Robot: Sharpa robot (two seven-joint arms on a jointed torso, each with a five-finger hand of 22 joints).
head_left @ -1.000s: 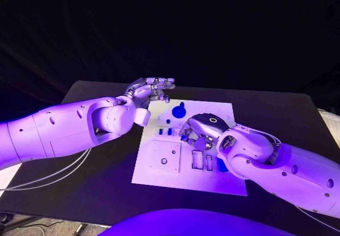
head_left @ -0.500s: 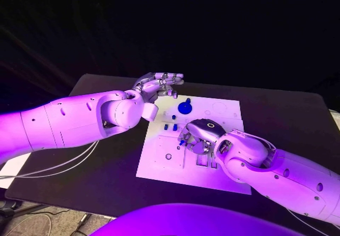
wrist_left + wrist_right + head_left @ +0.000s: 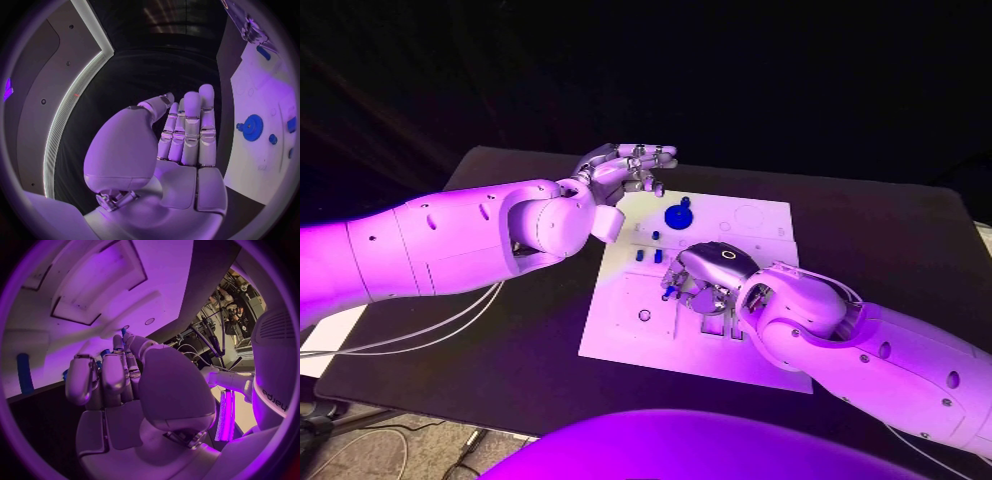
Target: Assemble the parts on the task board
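Left robot hand (image 3: 626,170) raised empty, fingers straight; right robot hand (image 3: 701,283) curled downward

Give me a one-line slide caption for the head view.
Right hand works low over the white task board while the left hand hovers empty at its far corner, near a blue gear.

The left hand (image 3: 629,165) still hovers at the task board (image 3: 625,335)'s far corner, while the right hand (image 3: 704,278) (fingers curled) has dropped lower over it.
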